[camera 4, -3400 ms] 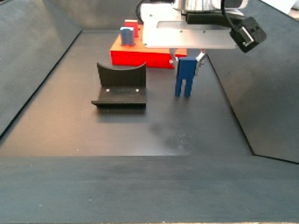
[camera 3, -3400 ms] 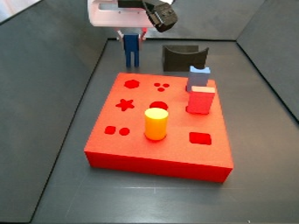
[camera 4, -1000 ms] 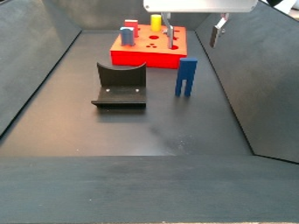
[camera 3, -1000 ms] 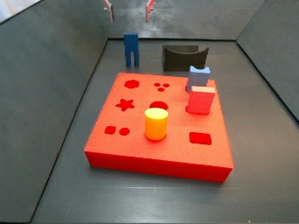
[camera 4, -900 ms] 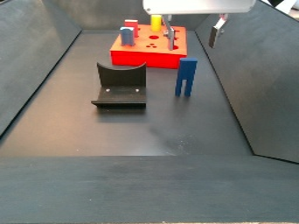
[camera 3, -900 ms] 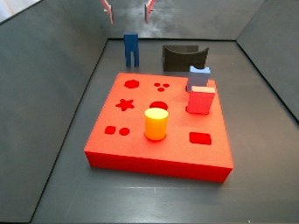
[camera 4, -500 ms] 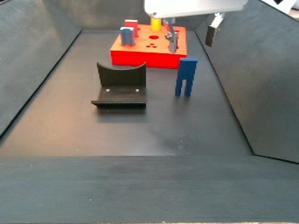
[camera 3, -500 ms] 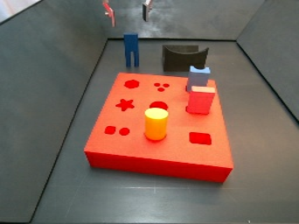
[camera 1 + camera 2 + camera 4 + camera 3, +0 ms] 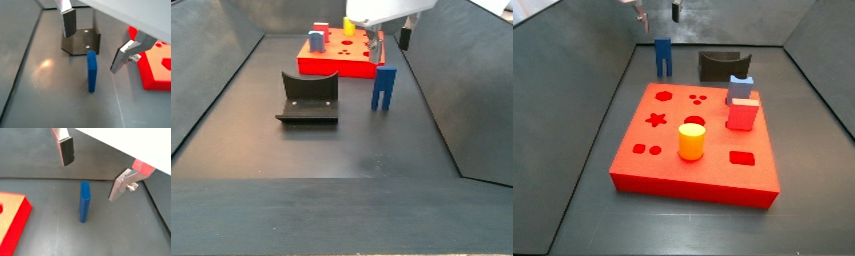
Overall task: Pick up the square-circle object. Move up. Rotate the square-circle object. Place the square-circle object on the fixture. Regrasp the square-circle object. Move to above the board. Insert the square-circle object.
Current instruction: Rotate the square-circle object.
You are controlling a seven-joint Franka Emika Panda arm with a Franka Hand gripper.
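Pick not yet begun: small dark-blue plastic square-circle object (image 9: 384,88) upright on floor near right wall, beside dark fixture (image 9: 309,97), red board (image 9: 338,59) beyond; gripper (image 9: 89,169) above, jaws apart, empty.

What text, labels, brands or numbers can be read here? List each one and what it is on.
None: no readable writing shows in any view.
The board bears only recessed shapes, no letters.
The square-circle object, the fixture and the yellow cylinder are unmarked.
The gripper, open above the square-circle object, shows no label on its fingers.
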